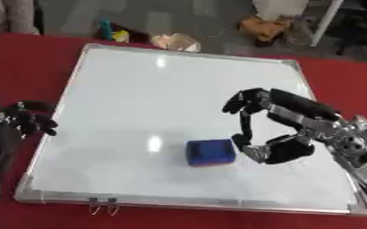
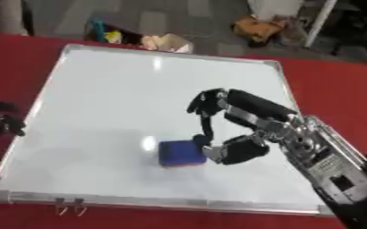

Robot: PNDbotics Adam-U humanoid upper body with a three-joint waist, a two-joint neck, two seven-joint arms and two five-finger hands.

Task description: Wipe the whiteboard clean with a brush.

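Down near the whiteboard's (image 1: 179, 89) front edge, left eye view first: blue brush (image 1: 210, 152) lying flat on the white surface, a little right of centre. Just to its right, the right robot hand (image 1: 274, 134), fingers curled in an arch above and thumb low, one fingertip bent down to meet the thumb tip with next to no gap between them. Holding nothing. Brush sitting left of that robot hand, fingertips (image 1: 242, 140) close against its right end; touching or just short, hard to call from here. Long axis of the brush running roughly left to right across the board, so pointing end-on at the fingertips. Far off at the left edge, over the red desk (image 1: 30, 53), the left robot hand (image 1: 26, 117), dark fingers bent, gripping nothing, well apart from the brush. Right one plainly the nearer.

Over to the right eye view: same layout, brush (image 2: 180, 153) showing as a blocky blue rectangle with a darker, reddish strip along its lower edge, probably the wiping pad. Right robot hand (image 2: 232, 129) hooked over from the right, thumb tip beside the brush's right end. Board looking white throughout, only glare spots, no marks to be made out. Left robot hand (image 2: 0, 120) barely peeking in at the left edge.

Next call, by the look of it: a short slide left and a close around the brush.
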